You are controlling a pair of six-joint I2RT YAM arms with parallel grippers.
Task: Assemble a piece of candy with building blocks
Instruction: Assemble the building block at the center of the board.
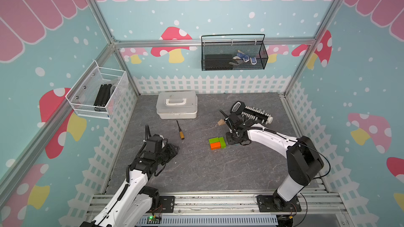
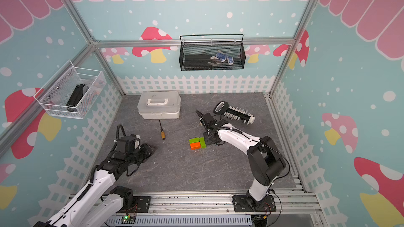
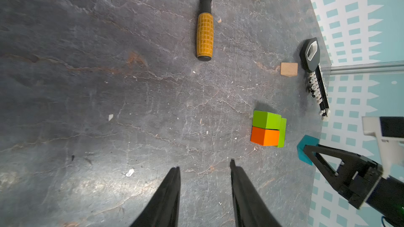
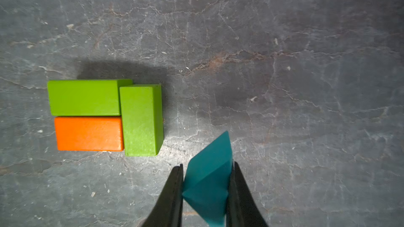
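Teal triangular prism [image 4: 209, 156] was clamped in my right end effector [image 4: 207, 164], near the green-and-orange body [image 4: 105, 114] on the table [image 4: 306, 62], apparently to cap that end; tan prism [image 3: 289, 69] lay well apart; my left end effector [image 3: 204, 164] stood released, empty.

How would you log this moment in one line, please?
right gripper: shut on teal triangular prism, beside green-orange cuboids | left gripper: open, empty | tan triangular prism: lying apart
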